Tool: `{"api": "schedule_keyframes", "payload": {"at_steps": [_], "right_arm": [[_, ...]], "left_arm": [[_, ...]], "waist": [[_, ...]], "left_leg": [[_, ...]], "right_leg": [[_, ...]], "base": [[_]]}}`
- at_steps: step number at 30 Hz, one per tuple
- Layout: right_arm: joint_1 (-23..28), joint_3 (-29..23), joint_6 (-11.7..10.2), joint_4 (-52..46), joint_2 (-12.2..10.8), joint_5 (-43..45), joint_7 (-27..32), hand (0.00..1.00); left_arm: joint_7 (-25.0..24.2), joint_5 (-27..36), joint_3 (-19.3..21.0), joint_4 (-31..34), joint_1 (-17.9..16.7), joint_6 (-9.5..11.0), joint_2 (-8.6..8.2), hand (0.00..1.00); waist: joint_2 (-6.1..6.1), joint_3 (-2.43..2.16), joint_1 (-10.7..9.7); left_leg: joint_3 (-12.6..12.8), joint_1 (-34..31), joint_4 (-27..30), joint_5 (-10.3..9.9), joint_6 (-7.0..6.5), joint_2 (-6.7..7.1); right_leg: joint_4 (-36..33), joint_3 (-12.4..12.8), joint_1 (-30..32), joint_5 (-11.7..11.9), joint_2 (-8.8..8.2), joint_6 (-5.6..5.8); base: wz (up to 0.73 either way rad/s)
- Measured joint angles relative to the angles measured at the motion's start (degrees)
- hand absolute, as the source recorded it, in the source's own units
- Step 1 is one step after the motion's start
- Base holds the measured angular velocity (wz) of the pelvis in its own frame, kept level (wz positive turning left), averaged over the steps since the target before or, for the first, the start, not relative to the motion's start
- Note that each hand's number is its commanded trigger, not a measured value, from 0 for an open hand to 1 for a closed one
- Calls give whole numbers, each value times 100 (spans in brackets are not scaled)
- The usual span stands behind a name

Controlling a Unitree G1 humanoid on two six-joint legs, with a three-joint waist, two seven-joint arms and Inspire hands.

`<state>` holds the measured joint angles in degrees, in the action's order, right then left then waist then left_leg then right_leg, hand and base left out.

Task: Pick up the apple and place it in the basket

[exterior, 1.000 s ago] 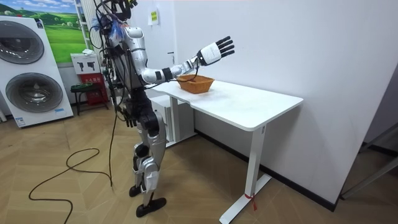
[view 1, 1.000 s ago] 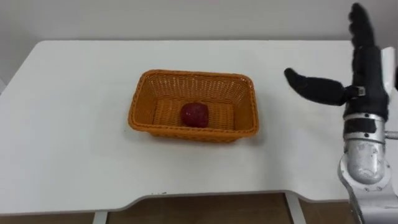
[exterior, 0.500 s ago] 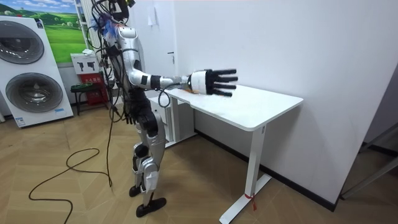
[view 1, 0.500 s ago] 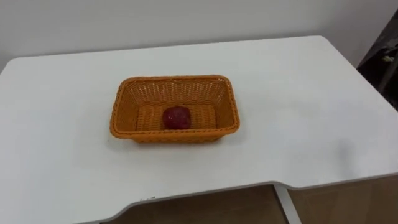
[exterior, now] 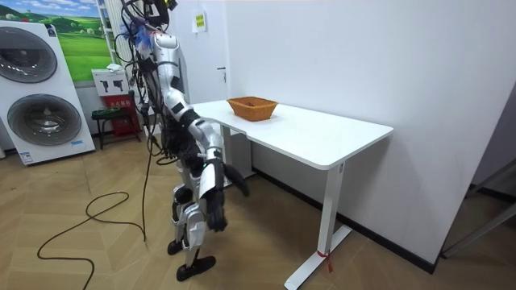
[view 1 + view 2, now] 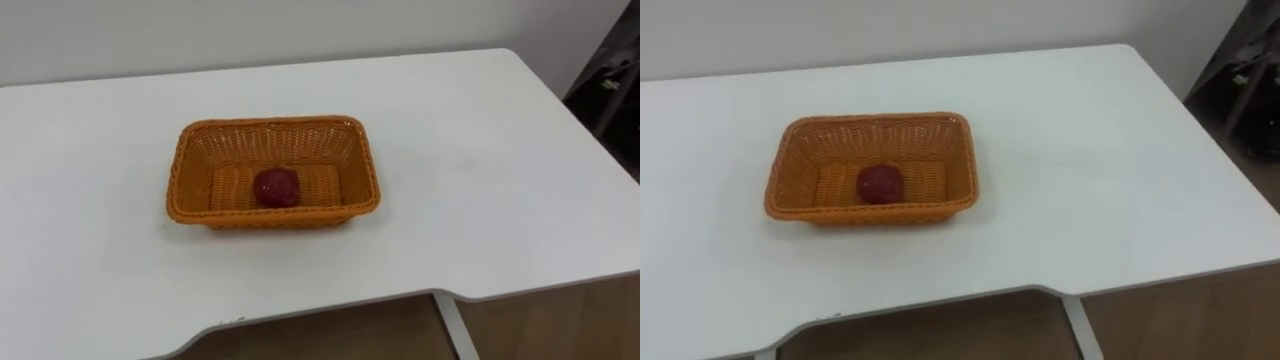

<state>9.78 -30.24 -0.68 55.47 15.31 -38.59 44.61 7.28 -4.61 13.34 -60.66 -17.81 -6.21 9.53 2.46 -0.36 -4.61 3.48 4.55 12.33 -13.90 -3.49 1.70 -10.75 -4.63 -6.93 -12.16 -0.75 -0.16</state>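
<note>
One dark red apple [image 6: 277, 187] lies on the bottom of the orange wicker basket [image 6: 270, 215], roughly in its middle. The basket sits flat on the white desk [image 6: 480, 180], left of centre in my head cameras and well back from the near edge.

For writing, I can find a small yellow notice [image 5: 198, 22] high on the wall behind the robot. There is also a white-and-red sign [image 5: 113, 84] beside the stacked washing machines [image 5: 36, 89]. Both carry print, but it is too small for me to read. A green landscape poster [image 5: 89, 40] hangs above the machines.

In the room view the robot stands upright at the long front side of the desk, on the room view's left. Its right arm hangs down with the elbow a little bent. The right hand [image 5: 215, 193] is below desk height beside the thigh, well apart from the basket. Its fingers point more sideways than down and look straight and released, thumb out to the side, holding nothing, though that hand is blurred.

My head cameras look down into the basket and show the apple. From the room camera I see the basket side-on, where its wicker wall hides what is inside.
</note>
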Motion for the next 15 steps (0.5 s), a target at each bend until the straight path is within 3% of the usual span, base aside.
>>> {"api": "schedule_keyframes", "payload": {"at_steps": [2, 15], "right_arm": [[82, 194, 186, 470, -47, -33, -427, 0], [41, 1848, 566, 1827, -388, 438, -3062, 0]], "left_arm": [[-7, -7, 0, 11, -5, -48, -8, 0], [-197, -30, -34, -159, 44, -86, -66, 0]], "waist": [[-57, -8, 21], [-44, 30, 348]], "left_leg": [[20, 50, -34, 8, 2, -1], [34, 117, -49, 15, 1, 3]], "right_leg": [[-11, 14, -1, -1, -1, -2], [92, -12, -77, 4, -5, -6]], "base": [[-5], [0]]}}
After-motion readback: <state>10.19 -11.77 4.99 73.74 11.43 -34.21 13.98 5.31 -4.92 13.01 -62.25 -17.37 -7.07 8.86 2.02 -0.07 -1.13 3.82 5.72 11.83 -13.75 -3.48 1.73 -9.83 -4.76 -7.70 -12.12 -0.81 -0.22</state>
